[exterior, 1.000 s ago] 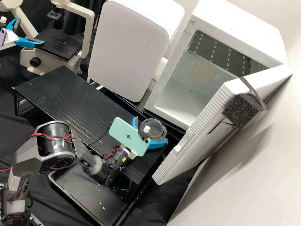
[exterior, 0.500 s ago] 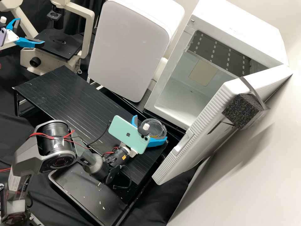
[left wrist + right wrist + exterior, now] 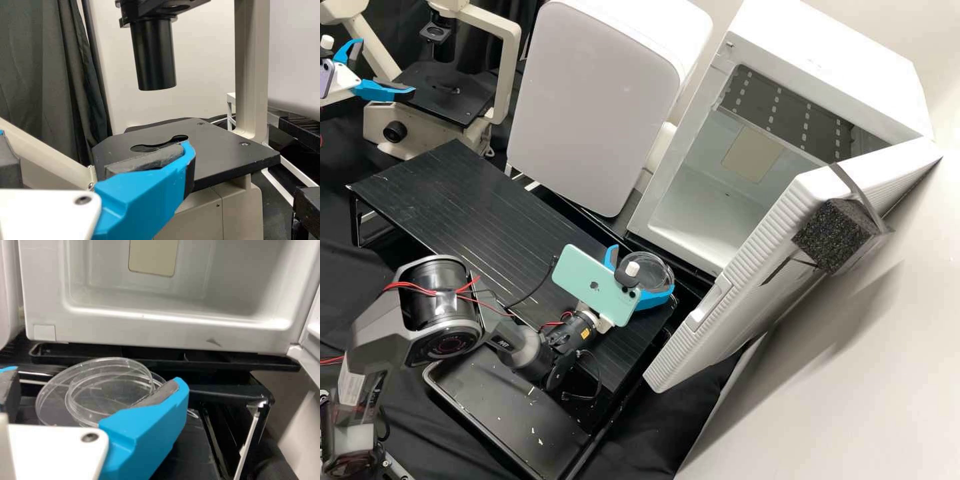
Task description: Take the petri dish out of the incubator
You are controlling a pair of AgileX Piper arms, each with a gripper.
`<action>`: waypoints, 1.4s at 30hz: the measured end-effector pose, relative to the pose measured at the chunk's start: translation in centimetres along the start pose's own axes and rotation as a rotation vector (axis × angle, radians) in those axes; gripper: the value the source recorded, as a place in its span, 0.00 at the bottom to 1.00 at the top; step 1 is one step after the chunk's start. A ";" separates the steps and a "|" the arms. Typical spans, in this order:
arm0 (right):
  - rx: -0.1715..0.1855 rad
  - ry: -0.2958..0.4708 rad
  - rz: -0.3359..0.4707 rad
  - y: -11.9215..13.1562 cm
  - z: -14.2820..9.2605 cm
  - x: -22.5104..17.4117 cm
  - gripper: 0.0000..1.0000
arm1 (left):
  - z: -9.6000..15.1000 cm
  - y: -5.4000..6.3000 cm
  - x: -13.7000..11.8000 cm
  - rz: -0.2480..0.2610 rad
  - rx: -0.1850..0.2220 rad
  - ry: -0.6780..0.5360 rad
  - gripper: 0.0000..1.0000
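Petri dish (image 3: pixel 650 267), clear, out of the incubator (image 3: pixel 813 60), just right of center in high view, at the near-incubator end of the black slatted bench (image 3: pixel 473 200). Its two round parts look off-center from each other in right wrist view. Right gripper (image 3: pixel 643 270) at the dish: jaws apart, one each side, not clenched; gap visible on one side, contact on the other can't be told. Left gripper (image 3: pixel 387 68) upper left, jaws released, beside microscope (image 3: pixel 511 60) stage. Incubator upper right, door (image 3: pixel 747 287) open, black foam block (image 3: pixel 830 233) on door. White rounded unit (image 3: pixel 600 100) top center. Teal phone (image 3: pixel 590 287) mounted on right arm. Black tray (image 3: pixel 500 400) bottom, left of center.
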 end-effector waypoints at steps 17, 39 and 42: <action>0.020 -0.016 0.019 0.0 0.4 0.1 0.00 | 0.0 0.0 0.0 0.000 0.000 0.000 1.00; 0.031 0.007 0.029 0.3 0.4 -1.7 0.00 | 0.0 0.0 0.0 0.000 0.000 0.000 1.00; 0.044 0.011 0.038 0.8 0.2 -2.8 0.00 | 0.0 0.0 0.0 0.000 0.000 0.000 1.00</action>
